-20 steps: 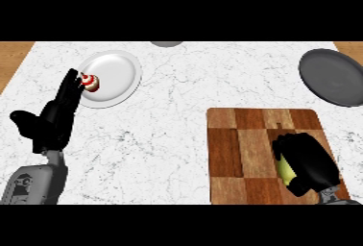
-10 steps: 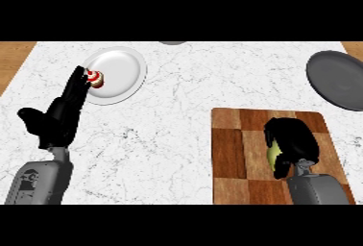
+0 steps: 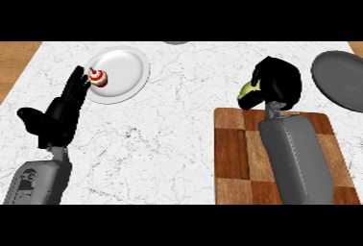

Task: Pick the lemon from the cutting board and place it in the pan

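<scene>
My right hand (image 3: pixel 278 82) is curled round the yellow-green lemon (image 3: pixel 248 90), of which only a sliver shows at the hand's left side. The hand is above the counter just past the far edge of the wooden cutting board (image 3: pixel 230 158), and my right forearm lies over the board. The dark grey pan (image 3: pixel 339 79) sits at the right edge of the view, a short way right of the hand. My left hand (image 3: pixel 60 110) rests open at the left, fingers straight and pointing up.
A white plate (image 3: pixel 120 72) at the back left carries a small red-and-white cupcake (image 3: pixel 98 78), close to my left fingertips. A grey round object (image 3: pixel 175 42) peeks in at the back edge. Wood floor borders the marble counter's left corner.
My right hand has lifted the lemon off the cutting board and carried it away from me, toward the pan. The left hand has stayed put.
</scene>
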